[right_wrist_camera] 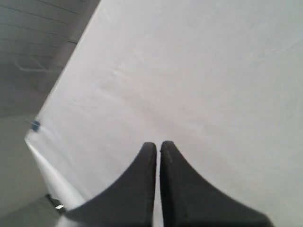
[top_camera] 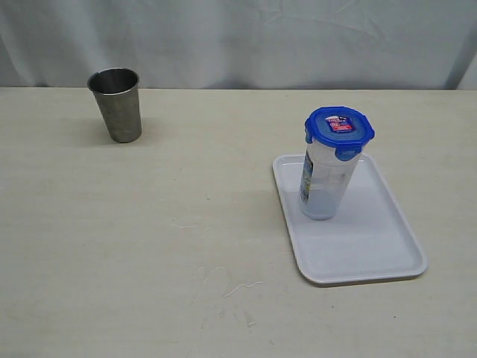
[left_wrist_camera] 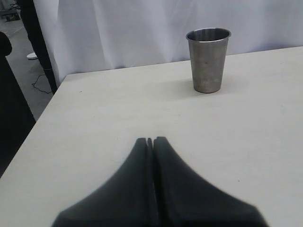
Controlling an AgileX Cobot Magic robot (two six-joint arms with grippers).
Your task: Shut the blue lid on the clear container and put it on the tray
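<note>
Exterior view gives us the tall translucent plastic container (top_camera: 325,186) standing upright on the flat white rectangular tray (top_camera: 373,246), towards the tray's far left corner. The bright blue rounded-square plastic lid (top_camera: 339,124) sits on the container's mouth. Two of its snap flaps show, folded down against the wall; the flaps on the far side are hidden from us.

A small red-and-white sticker (top_camera: 340,124) lies on the lid's top face, but its print is too small for us to read. A label strip (top_camera: 305,179) with bluish print runs down the container's left side, and we can make out no word on it either. The container's body hides a stretch of the tray's far rim.

Well apart from the tray, near the far left of the pale wooden tabletop (top_camera: 149,261), stands a short grey metal cup (top_camera: 116,104) with no marking that we can see.

We see the grippers only in the wrist views. The left gripper (left_wrist_camera: 151,140) hangs over bare tabletop with its black jaws pressed together and nothing between them; the picture's edge cuts off its lower part. The right gripper (right_wrist_camera: 157,144) also has its jaws together and holds nothing. Behind it we see a blurred white surface that we cannot identify.
</note>
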